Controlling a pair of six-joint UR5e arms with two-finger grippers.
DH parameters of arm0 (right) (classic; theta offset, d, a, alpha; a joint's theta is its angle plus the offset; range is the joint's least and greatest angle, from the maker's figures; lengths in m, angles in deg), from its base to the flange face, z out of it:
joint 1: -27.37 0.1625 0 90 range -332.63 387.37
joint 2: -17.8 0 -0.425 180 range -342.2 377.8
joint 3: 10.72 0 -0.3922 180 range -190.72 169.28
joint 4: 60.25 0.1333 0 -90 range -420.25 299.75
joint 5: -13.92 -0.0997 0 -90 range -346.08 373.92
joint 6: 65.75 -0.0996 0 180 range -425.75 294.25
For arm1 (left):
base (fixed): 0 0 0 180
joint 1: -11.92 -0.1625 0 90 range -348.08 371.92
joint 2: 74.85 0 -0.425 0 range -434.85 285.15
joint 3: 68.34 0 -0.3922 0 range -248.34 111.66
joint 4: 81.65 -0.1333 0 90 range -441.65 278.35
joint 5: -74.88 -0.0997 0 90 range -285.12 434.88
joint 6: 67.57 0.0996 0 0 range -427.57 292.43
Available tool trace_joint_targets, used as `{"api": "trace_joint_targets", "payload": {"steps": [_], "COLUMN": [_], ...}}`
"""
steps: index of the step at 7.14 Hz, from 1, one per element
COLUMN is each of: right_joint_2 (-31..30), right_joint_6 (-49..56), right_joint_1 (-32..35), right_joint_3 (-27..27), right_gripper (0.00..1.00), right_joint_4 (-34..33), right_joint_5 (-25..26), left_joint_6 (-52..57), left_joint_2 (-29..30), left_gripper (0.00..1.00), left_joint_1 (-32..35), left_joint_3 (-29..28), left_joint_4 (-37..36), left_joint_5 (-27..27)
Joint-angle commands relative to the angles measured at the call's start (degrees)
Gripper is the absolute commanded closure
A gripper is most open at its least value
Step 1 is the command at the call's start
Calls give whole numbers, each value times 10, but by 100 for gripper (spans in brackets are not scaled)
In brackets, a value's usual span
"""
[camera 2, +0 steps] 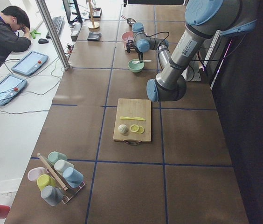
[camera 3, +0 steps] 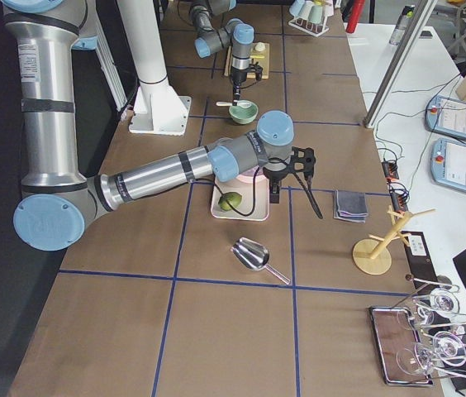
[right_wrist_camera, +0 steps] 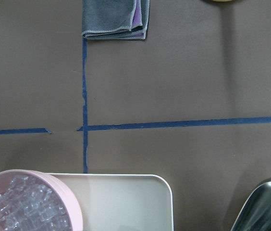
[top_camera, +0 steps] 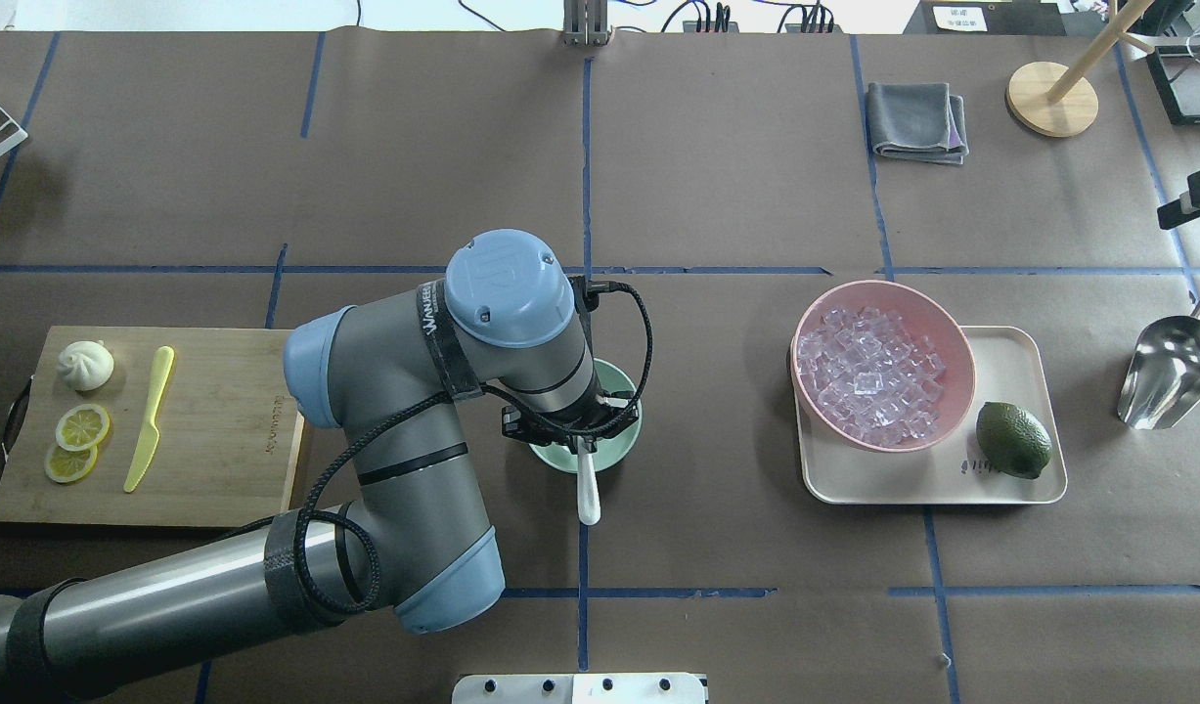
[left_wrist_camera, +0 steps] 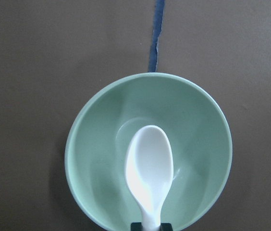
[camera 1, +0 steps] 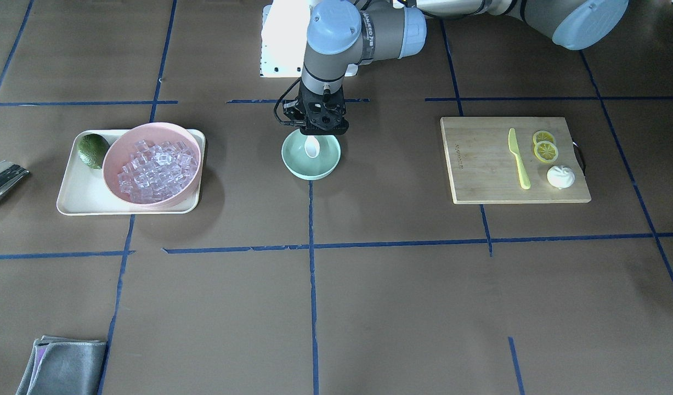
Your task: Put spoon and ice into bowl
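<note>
The white spoon (camera 1: 312, 146) is held by its handle in my left gripper (camera 1: 314, 127). Its scoop hangs inside the mint-green bowl (camera 1: 314, 167) at the table's middle. In the left wrist view the scoop (left_wrist_camera: 149, 168) is over the bowl's floor (left_wrist_camera: 97, 144). In the overhead view the handle (top_camera: 588, 494) sticks out past the bowl's rim (top_camera: 627, 445). The ice (top_camera: 868, 372) fills a pink bowl (top_camera: 956, 337). My right gripper (camera 3: 274, 197) hovers high over that pink bowl, and it is open.
The pink bowl stands on a cream tray (top_camera: 952, 484) with a green avocado (top_camera: 1012, 439). A metal scoop (top_camera: 1172, 372) lies beyond the tray. A cutting board (top_camera: 218, 430) holds a yellow-green knife (top_camera: 150, 418), lemon slices and a garlic bulb. A grey cloth (top_camera: 917, 120) lies far off.
</note>
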Motion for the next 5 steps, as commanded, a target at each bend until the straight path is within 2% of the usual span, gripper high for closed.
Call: {"api": "trace_joint_targets", "payload": {"steps": [1,3,5], "right_joint_2": [6,25,49], "right_joint_6": [-34,-71,-122], "right_joint_1": [-23,-50,-104], "right_joint_3": [-22,-30,-39], "right_gripper": [0,0,0], "right_joint_4": [0,0,0], "right_joint_5": [1,3,51], "left_joint_6": [4,4,7], "left_joint_2": [0,-2,-5], "left_gripper": [3,0,0], "left_joint_1": [0,4,37], "left_joint_3": [2,5,11], "left_joint_4": [4,12,2], "left_joint_5": [0,0,16]}}
